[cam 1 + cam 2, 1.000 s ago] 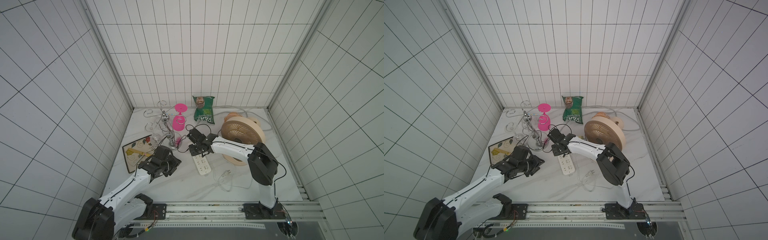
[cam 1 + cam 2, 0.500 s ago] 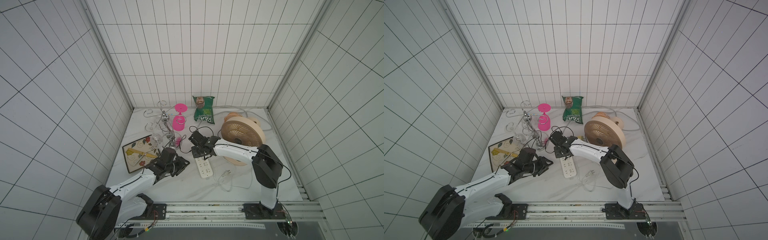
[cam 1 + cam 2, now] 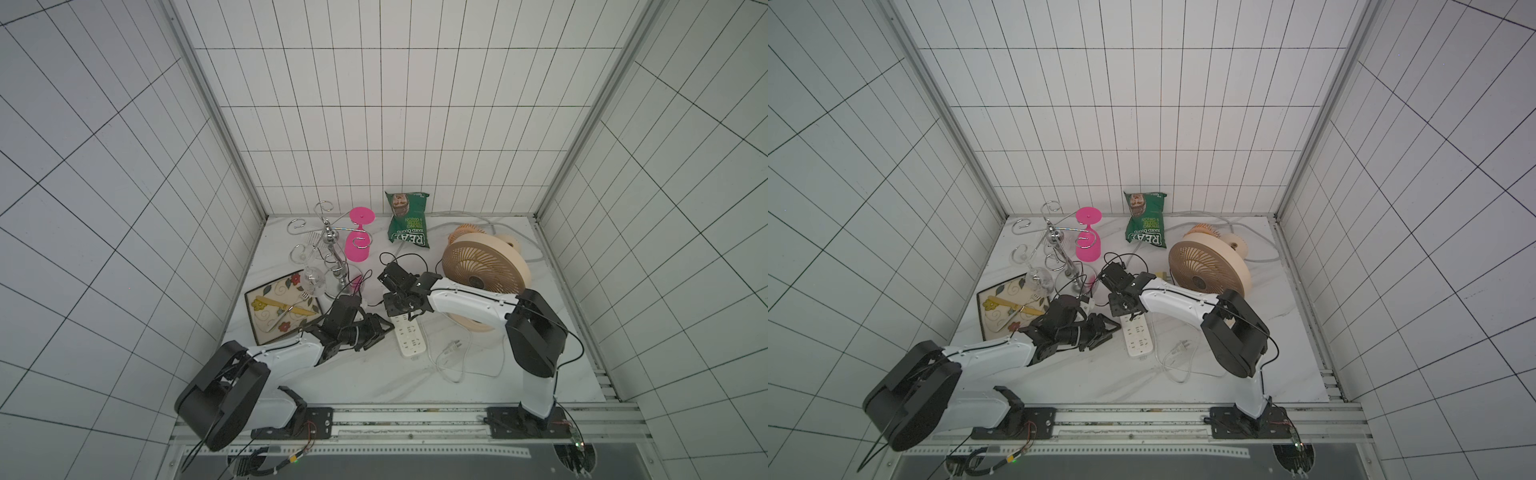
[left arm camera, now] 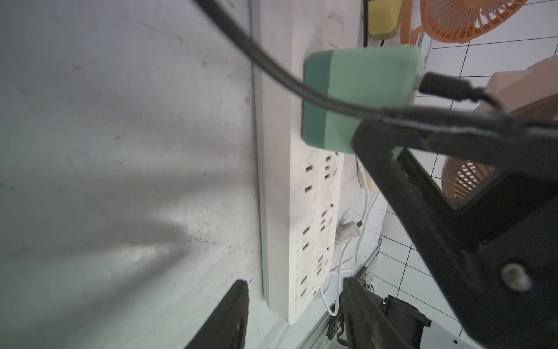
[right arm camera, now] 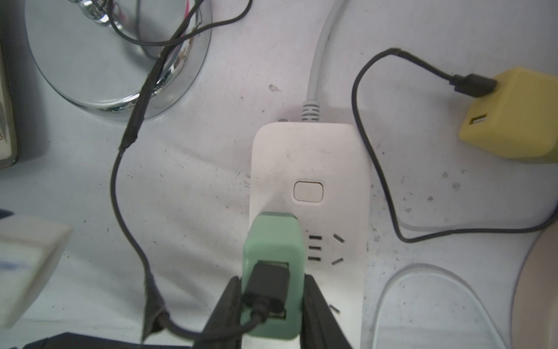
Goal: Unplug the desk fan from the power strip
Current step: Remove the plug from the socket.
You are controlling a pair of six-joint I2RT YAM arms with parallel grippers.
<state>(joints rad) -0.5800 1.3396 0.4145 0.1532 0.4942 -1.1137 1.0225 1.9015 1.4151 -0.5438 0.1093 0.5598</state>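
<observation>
Clamping with right gripper (image 5: 271, 302) on green adapter (image 5: 271, 238) plugged in power strip (image 5: 308, 157), near desk fan (image 3: 482, 266); left gripper (image 4: 294, 290) parted beside strip. Probably light, stiff, seated tight: hold body, not black cable (image 5: 265, 287), pull straight.

marble table (image 3: 353, 384), power strip (image 3: 412, 338), desk fan (image 3: 482, 266), tray (image 3: 266, 322)

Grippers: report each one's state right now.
Left gripper: open, holding nothing, at the power strip.
Right gripper: shut on the green adapter plugged into the power strip.
</observation>
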